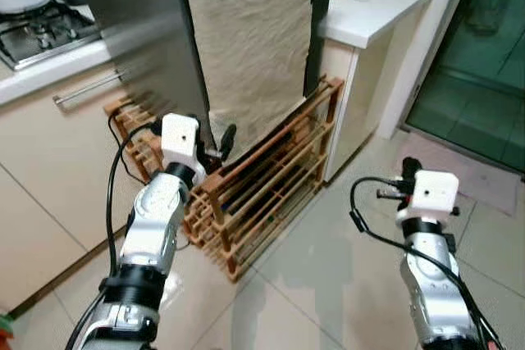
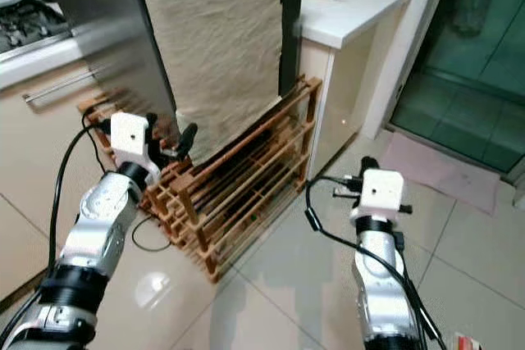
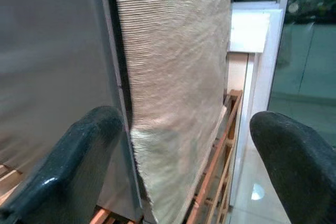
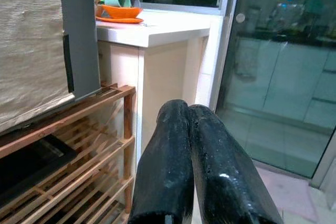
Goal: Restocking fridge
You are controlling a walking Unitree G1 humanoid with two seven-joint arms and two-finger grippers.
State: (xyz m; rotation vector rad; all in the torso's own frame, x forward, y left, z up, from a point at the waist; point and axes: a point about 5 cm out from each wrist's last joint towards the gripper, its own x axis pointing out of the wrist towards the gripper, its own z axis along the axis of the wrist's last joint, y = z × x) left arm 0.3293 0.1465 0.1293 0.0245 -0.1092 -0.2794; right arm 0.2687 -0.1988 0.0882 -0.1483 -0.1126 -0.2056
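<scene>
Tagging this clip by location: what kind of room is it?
A home kitchen, most likely: a gas hob set in a counter, a steel fridge beside it, and a white worktop carrying dishes.

The head views are bright and evenly lit, with soft reflections on the floor tiles [image 1: 328, 284]. The left wrist view is blurred, perhaps from motion. The glass door [image 4: 283, 77] is dark with small reflected lights.

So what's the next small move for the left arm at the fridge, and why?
Probably ease the left gripper forward so its open jaws straddle the fridge door edge beside the beige cloth; they sit just short of it. The right gripper is shut, clear.
</scene>
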